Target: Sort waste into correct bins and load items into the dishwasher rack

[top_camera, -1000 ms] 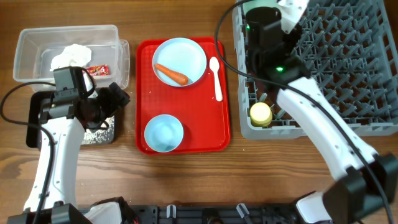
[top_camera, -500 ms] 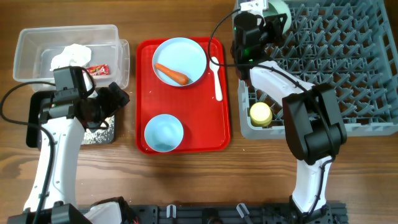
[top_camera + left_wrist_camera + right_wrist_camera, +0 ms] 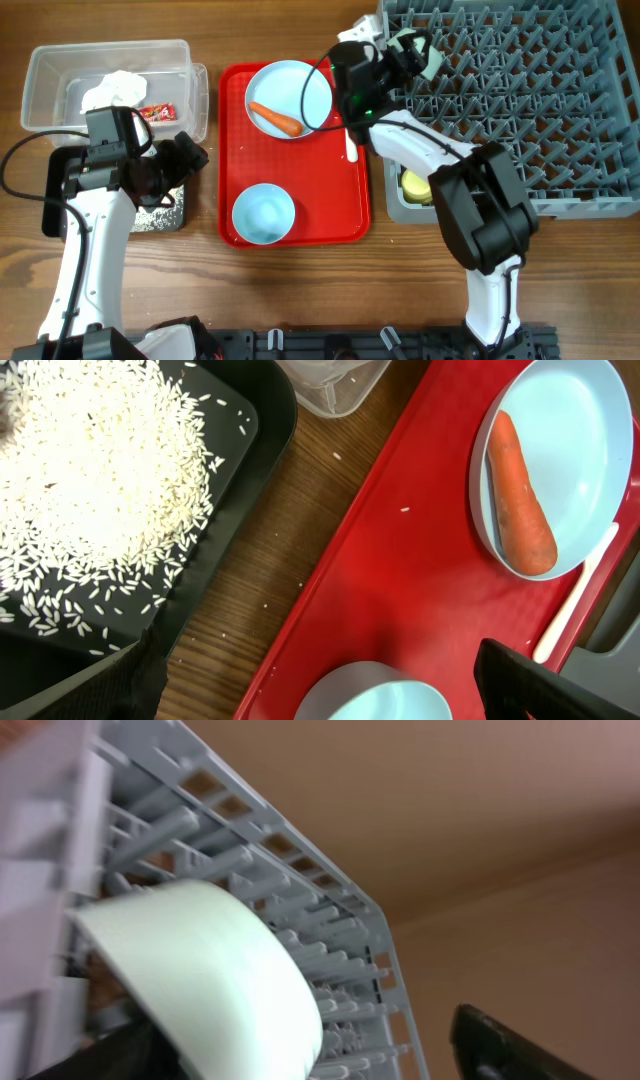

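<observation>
My right gripper (image 3: pixel 415 55) hangs open at the dishwasher rack's (image 3: pixel 540 120) far left corner. A pale green bowl (image 3: pixel 200 960) stands on edge among the pegs between the jaws, with a gap to the right finger (image 3: pixel 505 1040). A yellow cup (image 3: pixel 418 183) sits in the rack. The plate (image 3: pixel 295 85) with a carrot (image 3: pixel 275 119), a spoon (image 3: pixel 347 125) and a second bowl (image 3: pixel 263 214) lie on the red tray (image 3: pixel 330 200). My left gripper (image 3: pixel 185 160) is open and empty just left of that tray.
A black tray (image 3: pixel 250 420) covered in rice (image 3: pixel 100 490) lies left of the red tray. Behind it stands the clear tub (image 3: pixel 110 55) holding crumpled paper (image 3: pixel 115 90) and a wrapper (image 3: pixel 157 113). Bare wood shows along the table's front.
The right gripper has gone from shut to open, letting go of the pale green bowl at the rack's corner, and has shifted left. The left arm has not moved.
</observation>
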{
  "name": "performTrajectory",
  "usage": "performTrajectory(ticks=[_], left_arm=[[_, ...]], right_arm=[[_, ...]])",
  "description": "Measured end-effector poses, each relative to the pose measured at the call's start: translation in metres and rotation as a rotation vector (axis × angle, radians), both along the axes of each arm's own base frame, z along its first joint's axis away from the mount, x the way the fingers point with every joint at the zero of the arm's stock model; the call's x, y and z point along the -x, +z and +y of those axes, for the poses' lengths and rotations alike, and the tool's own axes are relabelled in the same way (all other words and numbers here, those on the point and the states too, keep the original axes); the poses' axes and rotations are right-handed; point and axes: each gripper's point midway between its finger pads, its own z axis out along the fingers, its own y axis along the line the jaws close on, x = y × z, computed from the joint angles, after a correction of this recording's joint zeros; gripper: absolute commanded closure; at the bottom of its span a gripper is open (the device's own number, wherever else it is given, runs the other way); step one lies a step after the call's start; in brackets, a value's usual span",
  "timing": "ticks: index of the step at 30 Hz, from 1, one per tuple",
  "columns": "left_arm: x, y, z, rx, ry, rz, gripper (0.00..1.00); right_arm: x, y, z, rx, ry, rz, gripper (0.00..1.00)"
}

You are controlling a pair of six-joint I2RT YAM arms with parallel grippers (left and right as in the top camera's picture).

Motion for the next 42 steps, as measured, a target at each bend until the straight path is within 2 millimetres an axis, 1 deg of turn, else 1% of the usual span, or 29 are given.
performTrajectory(ticks=[4, 7, 9, 11, 12, 14, 15, 16, 17, 18, 19, 20, 21, 22, 23, 24, 25, 27, 28, 29, 32, 33, 34, 37, 39, 41, 42], left_arm=[[0.000, 0.000, 0.000, 0.000, 0.000, 0.000, 0.00], [0.000, 0.000, 0.000, 0.000, 0.000, 0.000, 0.00], [0.000, 0.000, 0.000, 0.000, 0.000, 0.000, 0.00], [0.000, 0.000, 0.000, 0.000, 0.000, 0.001, 0.00], [0.000, 0.000, 0.000, -0.001, 0.000, -0.002, 0.00], [0.000, 0.000, 0.000, 0.000, 0.000, 0.001, 0.00], [0.000, 0.000, 0.000, 0.000, 0.000, 0.000, 0.00], [0.000, 0.000, 0.000, 0.000, 0.000, 0.001, 0.00], [0.000, 0.000, 0.000, 0.000, 0.000, -0.001, 0.00], [0.000, 0.000, 0.000, 0.000, 0.000, 0.000, 0.00], [0.000, 0.000, 0.000, 0.000, 0.000, 0.000, 0.00], [0.000, 0.000, 0.000, 0.000, 0.000, 0.000, 0.00], [0.000, 0.000, 0.000, 0.000, 0.000, 0.000, 0.00], [0.000, 0.000, 0.000, 0.000, 0.000, 0.000, 0.00], [0.000, 0.000, 0.000, 0.000, 0.000, 0.000, 0.00], [0.000, 0.000, 0.000, 0.000, 0.000, 0.000, 0.00], [0.000, 0.000, 0.000, 0.000, 0.000, 0.000, 0.00], [0.000, 0.000, 0.000, 0.000, 0.000, 0.000, 0.00], [0.000, 0.000, 0.000, 0.000, 0.000, 0.000, 0.00], [0.000, 0.000, 0.000, 0.000, 0.000, 0.000, 0.00], [0.000, 0.000, 0.000, 0.000, 0.000, 0.000, 0.00], [0.000, 0.000, 0.000, 0.000, 0.000, 0.000, 0.00], [0.000, 0.000, 0.000, 0.000, 0.000, 0.000, 0.00], [0.000, 0.000, 0.000, 0.000, 0.000, 0.000, 0.00], [0.000, 0.000, 0.000, 0.000, 0.000, 0.000, 0.00], [0.000, 0.000, 0.000, 0.000, 0.000, 0.000, 0.00], [0.000, 0.000, 0.000, 0.000, 0.000, 0.000, 0.00]], right_arm=[[0.004, 0.008, 0.028, -0.063, 0.044, -0.075, 0.00], [0.011, 0.010, 0.050, -0.110, 0.077, -0.108, 0.00], [0.024, 0.012, 0.069, -0.186, 0.117, -0.104, 0.00], [0.037, 0.010, 0.088, -0.278, 0.194, -0.034, 0.00], [0.047, 0.003, 0.099, -0.373, 0.251, 0.038, 0.00], [0.076, -0.017, 0.129, -0.669, 0.350, 0.228, 0.00], [0.107, -0.028, 0.151, -0.853, 0.401, 0.408, 0.00], [0.123, -0.032, 0.160, -0.923, 0.423, 0.498, 0.00], [0.146, -0.037, 0.171, -1.016, 0.439, 0.616, 0.00], [0.162, -0.040, 0.182, -1.093, 0.449, 0.700, 0.01], [0.177, -0.043, 0.193, -1.176, 0.445, 0.776, 0.04], [0.188, -0.046, 0.198, -1.228, 0.428, 0.823, 0.13], [0.204, -0.052, 0.206, -1.300, 0.396, 0.887, 0.19], [0.213, -0.058, 0.209, -1.329, 0.370, 0.915, 0.25], [0.225, -0.068, 0.210, -1.349, 0.329, 0.947, 0.36], [0.240, -0.082, 0.209, -1.369, 0.271, 0.982, 0.38], [0.248, -0.090, 0.209, -1.382, 0.233, 0.993, 0.38], [0.255, -0.102, 0.206, -1.411, 0.150, 0.978, 0.43], [0.257, -0.108, 0.204, -1.422, 0.123, 0.972, 0.50], [0.259, -0.115, 0.200, -1.431, 0.081, 0.964, 0.53], [0.259, -0.121, 0.200, -1.461, 0.062, 0.948, 0.57], [0.260, -0.121, 0.201, -1.463, 0.061, 0.948, 0.60], [0.261, -0.121, 0.202, -1.465, 0.063, 0.948, 0.68], [0.268, -0.120, 0.212, -1.467, 0.079, 0.959, 0.72], [0.275, -0.120, 0.217, -1.466, 0.082, 0.966, 0.79], [0.278, -0.121, 0.219, -1.469, 0.072, 0.968, 0.84], [0.278, -0.121, 0.219, -1.470, 0.067, 0.966, 0.89]])
